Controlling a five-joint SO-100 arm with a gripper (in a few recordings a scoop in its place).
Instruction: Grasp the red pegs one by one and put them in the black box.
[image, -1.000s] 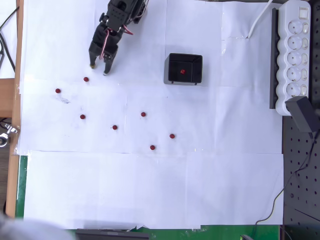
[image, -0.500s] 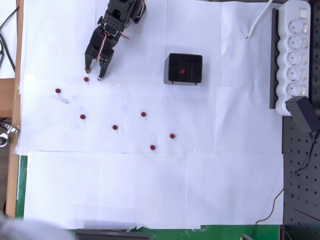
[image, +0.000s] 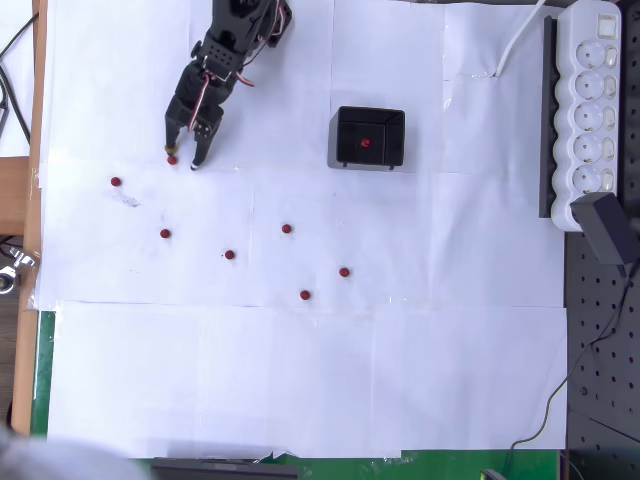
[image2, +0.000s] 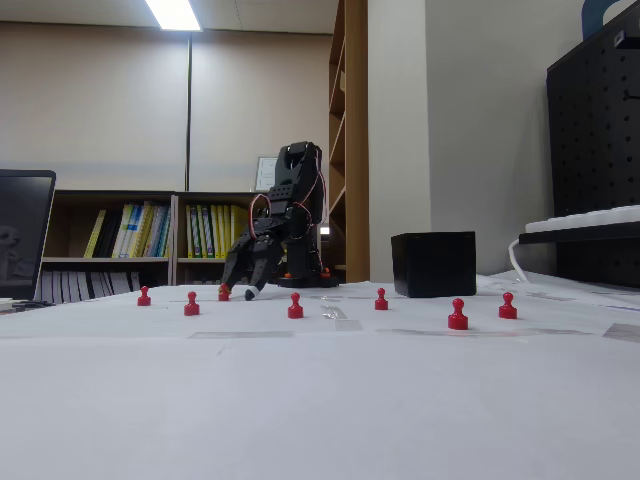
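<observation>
In the overhead view, my black gripper (image: 182, 158) is open and lowered to the white paper. One red peg (image: 172, 159) stands between its fingers, close to the left fingertip (image: 170, 150). Several more red pegs are scattered below it, among them ones at the far left (image: 116, 182), the middle (image: 229, 255) and the lower right (image: 305, 295). The black box (image: 346, 120) sits to the right of the gripper with one red peg (image: 365, 143) inside. The fixed view shows the gripper (image2: 235, 290) low over a peg (image2: 224, 292), with the box (image2: 433, 264) off to the right.
A long white power strip (image: 590, 110) with a black adapter (image: 607, 228) lies along the right edge, beside a black perforated board (image: 600, 370). The wooden table edge (image: 38, 100) runs down the left. White paper (image: 300, 380) covers the near half.
The gripper moved down and slightly left in the overhead view, from above the nearest peg to straddling it. The pegs and the box stayed put.
</observation>
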